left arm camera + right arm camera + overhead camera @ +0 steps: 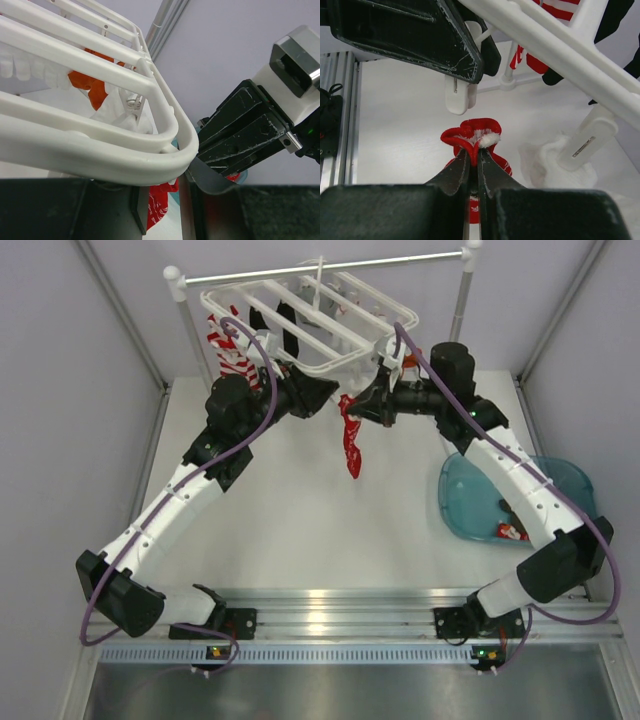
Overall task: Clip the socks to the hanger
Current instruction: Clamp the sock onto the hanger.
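The white hanger (300, 315) hangs from a rail at the back. My right gripper (352, 408) is shut on the cuff of a red patterned sock (352, 445), which dangles below the frame's front edge. In the right wrist view the gripper (479, 150) pinches the bunched cuff (472, 131) just under a white clip (457, 97). My left gripper (335, 397) reaches in from the left, its jaws either side of that clip's top. In the left wrist view its fingertips are hidden behind the frame's corner (165, 155), with the sock (157, 207) beyond. Dark socks (290, 328) hang clipped.
A grey rail (320, 267) on white posts carries the hanger. Striped socks (228, 352) hang at its left, and an orange sock (90, 87) hangs further in. A teal bin (470, 502) at the right holds another red sock (512, 532). More free clips (582, 145) dangle nearby.
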Controlling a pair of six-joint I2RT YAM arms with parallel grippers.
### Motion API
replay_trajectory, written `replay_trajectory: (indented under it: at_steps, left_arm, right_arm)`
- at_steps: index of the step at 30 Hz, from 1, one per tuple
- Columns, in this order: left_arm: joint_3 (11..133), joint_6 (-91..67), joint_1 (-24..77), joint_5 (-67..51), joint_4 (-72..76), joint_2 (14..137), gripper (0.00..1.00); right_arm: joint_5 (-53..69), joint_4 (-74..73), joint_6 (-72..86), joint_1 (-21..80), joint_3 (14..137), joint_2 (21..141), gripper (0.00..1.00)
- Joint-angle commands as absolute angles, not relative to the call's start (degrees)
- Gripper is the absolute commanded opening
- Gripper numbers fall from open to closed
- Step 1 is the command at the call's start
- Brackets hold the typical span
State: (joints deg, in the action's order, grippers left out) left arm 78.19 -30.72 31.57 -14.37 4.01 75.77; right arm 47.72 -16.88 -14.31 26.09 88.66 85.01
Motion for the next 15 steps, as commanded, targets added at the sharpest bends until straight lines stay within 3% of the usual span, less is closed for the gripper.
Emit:
replay_trajectory:
  at_steps: [1,15]
  left_arm:
    - [77.4,-30.5,31.6,-16.3,4.6,76.2,0.0]
    - [77.3,-30.1,31.6,-16.2,4.5,76.1,0.0]
  right_arm:
    - [49.0,-12.7,-13.5,27.5,91.8,84.9,0.0]
    - [49.7,-11.9,-13.9,28.6,93.1,84.6,0.0]
